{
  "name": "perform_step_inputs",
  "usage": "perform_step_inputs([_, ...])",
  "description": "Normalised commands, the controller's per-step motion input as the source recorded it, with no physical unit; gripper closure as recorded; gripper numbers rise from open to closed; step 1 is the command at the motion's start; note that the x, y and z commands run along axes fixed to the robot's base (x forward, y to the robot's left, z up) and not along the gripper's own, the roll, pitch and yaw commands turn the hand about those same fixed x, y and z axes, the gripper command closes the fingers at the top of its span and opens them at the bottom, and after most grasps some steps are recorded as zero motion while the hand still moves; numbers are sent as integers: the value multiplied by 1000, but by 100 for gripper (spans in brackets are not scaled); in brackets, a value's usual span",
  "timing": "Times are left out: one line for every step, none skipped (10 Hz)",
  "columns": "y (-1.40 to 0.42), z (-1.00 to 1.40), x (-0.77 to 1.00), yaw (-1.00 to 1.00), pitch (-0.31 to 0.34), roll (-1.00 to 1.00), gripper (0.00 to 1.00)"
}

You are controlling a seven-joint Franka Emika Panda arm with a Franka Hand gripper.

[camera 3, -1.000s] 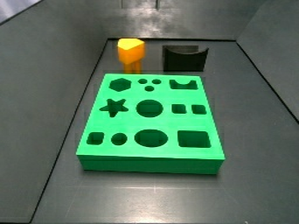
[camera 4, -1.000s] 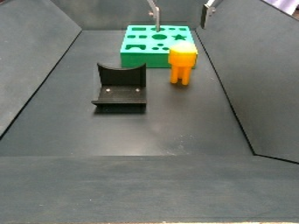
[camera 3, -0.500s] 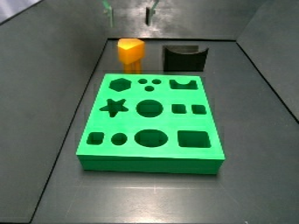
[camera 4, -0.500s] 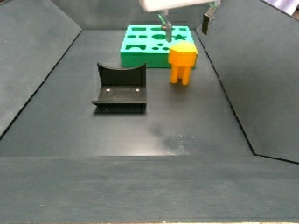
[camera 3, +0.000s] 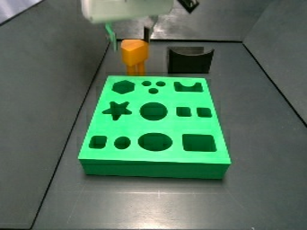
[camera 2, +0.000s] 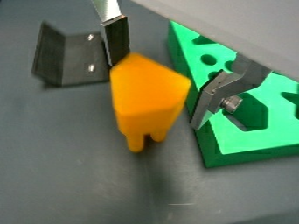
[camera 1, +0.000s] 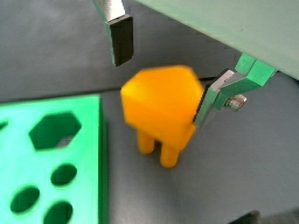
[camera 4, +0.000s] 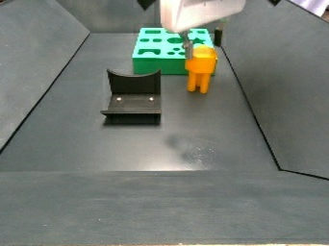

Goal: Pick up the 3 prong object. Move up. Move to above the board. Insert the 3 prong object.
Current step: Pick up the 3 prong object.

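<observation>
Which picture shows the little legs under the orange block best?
A wrist view shows the 3 prong object best: its legs show clearly below the orange body. In a side view the legs look small, and in the other side view they are partly hidden.

No readable text, labels, brand names or numbers appeared anywhere in these views. The gripper [camera 1: 163, 70], positioned around the 3 prong object [camera 1: 160, 107], carried no markings, and the board [camera 3: 155, 123] was plain too.
</observation>
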Motion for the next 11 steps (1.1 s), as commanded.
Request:
perform_step_inputs([-194,-463,9,926,19,0,0])
perform_step_inputs([-260,-369,86,760,0,63,0])
perform_step_inputs([-231,-223,137,417,0,139,0])
perform_step_inputs([-120,-46,197,0,11,81,0])
perform_step_inputs([0,0,331,-726,0,0,0])
perform_step_inputs([0,-34,51,-1000,0,0,0])
perform_step_inputs([0,-69,0,-1000,0,0,0])
perform_step_inputs([0,-6,0,-600,0,0,0])
perform_step_inputs([186,-69,0,-209,56,7,0])
perform_step_inputs([303,-94,-51,0,57,4,0])
perform_step_inputs([283,-109,0,134,47,0,0])
